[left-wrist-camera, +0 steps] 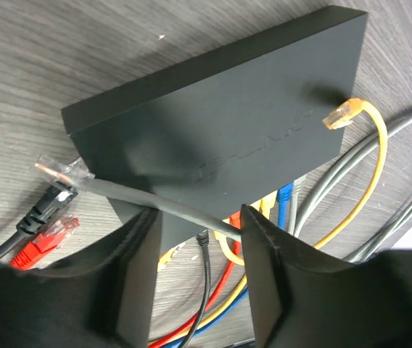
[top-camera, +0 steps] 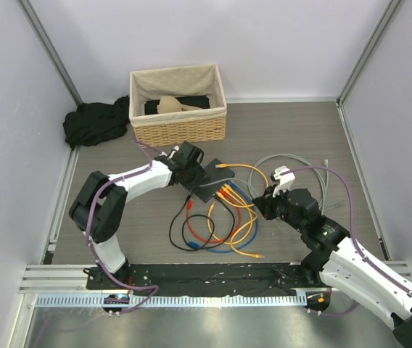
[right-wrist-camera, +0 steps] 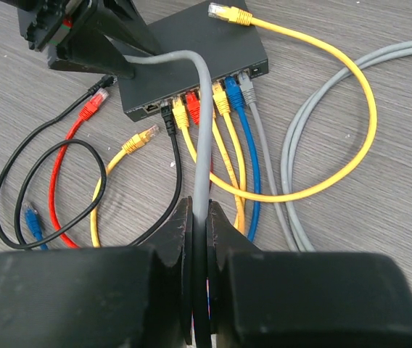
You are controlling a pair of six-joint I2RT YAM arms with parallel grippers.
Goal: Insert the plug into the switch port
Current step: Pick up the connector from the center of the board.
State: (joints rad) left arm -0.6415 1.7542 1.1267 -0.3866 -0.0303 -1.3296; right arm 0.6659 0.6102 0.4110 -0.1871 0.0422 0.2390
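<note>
Insertion is yet to come: the grey cable's (right-wrist-camera: 203, 130) clear plug (left-wrist-camera: 61, 170) hangs free beside the switch (left-wrist-camera: 213, 130) on the table. The left gripper (left-wrist-camera: 197, 221) straddles the cable, jaws apart, while the right gripper (right-wrist-camera: 200, 214) pinches it.

1. Grey wood-grain surface (top-camera: 293, 138).
2. Switch (top-camera: 215, 179) lies on it, just beside the left pincer (top-camera: 194, 176).
3. Cables (right-wrist-camera: 371, 109) sprawl between it and the right pincer (top-camera: 260, 205).
4. Basket (top-camera: 178, 125) and black cloth (top-camera: 93, 123) sit beyond the left pincer.
</note>
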